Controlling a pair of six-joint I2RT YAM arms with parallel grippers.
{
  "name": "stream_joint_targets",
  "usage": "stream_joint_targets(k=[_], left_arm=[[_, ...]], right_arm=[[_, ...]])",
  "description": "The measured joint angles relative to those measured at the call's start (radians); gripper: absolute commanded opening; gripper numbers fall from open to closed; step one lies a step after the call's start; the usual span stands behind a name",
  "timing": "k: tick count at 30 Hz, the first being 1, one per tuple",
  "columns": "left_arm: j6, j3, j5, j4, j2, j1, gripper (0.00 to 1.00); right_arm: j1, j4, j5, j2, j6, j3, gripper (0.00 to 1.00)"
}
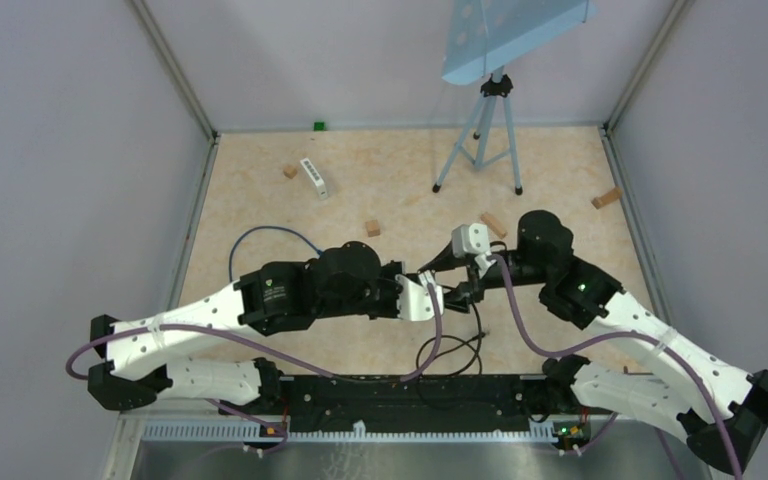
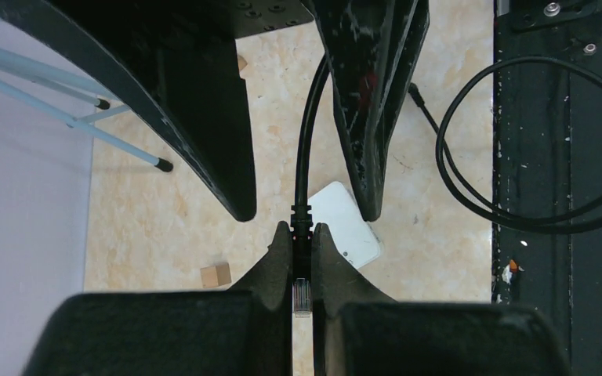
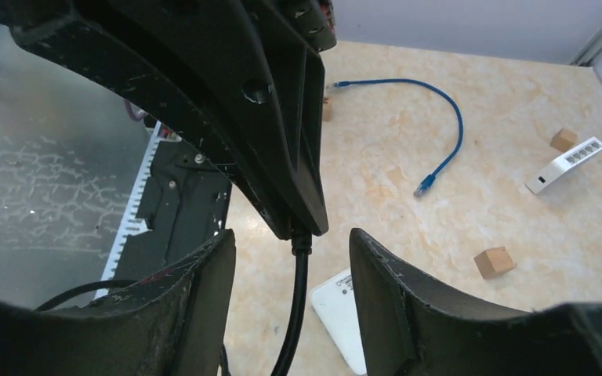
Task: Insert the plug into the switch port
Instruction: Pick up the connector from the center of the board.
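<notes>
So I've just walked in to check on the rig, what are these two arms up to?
The left gripper is shut on the plug of a black cable, holding it between the two arms. The right gripper is open, its fingers on either side of the cable just behind the plug, not closed on it. The white switch lies apart, towards the far left of the table, so the plug is not yet in a port.

The tabletop (image 2: 165, 219) looks smooth, marbled and matt, the plug (image 2: 302, 296) clear plastic on a glossy black cable (image 2: 304, 141), the switch (image 3: 564, 164) smooth white plastic, the lower-left block (image 2: 215, 275) bare wood.
</notes>
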Motion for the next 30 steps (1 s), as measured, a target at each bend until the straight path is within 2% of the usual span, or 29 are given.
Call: stream_joint_targets(k=[3,6,7,10,12,13,15,19,23,30], left_arm=[[0.000,0.000,0.011,-0.006,-0.003,0.000,0.00],[-0.001,0.000,0.015,-0.017,-0.011,0.000,0.00],[0.000,0.000,0.016,-0.020,-0.013,0.000,0.00],[0.000,0.000,0.005,-0.025,-0.022,0.002,0.00],[-0.002,0.000,0.006,-0.026,-0.028,0.002,0.04],[-0.003,0.000,0.006,-0.024,-0.032,0.001,0.13],[-0.010,0.000,0.009,-0.013,-0.043,0.000,0.42],[-0.040,-0.010,0.011,0.019,-0.108,-0.003,0.66],[-0.094,-0.054,0.045,0.091,-0.256,-0.003,0.71],[-0.192,-0.209,0.127,0.298,-0.525,-0.003,0.72]], right_arm=[[0.046,-0.023,0.066,0.010,-0.038,-0.001,0.40],[0.064,-0.029,0.132,0.013,-0.061,-0.001,0.14],[0.068,-0.033,0.143,0.014,-0.065,-0.001,0.01],[0.079,-0.035,0.156,0.012,-0.080,-0.002,0.00],[0.084,-0.033,0.159,0.007,-0.083,-0.002,0.00],[0.087,-0.030,0.161,0.002,-0.084,-0.003,0.00],[0.090,-0.015,0.167,-0.018,-0.083,-0.012,0.00],[0.094,0.001,0.195,-0.102,-0.074,-0.049,0.00],[0.094,0.039,0.224,-0.220,-0.042,-0.079,0.00],[0.095,0.158,0.192,-0.326,0.018,-0.069,0.00]])
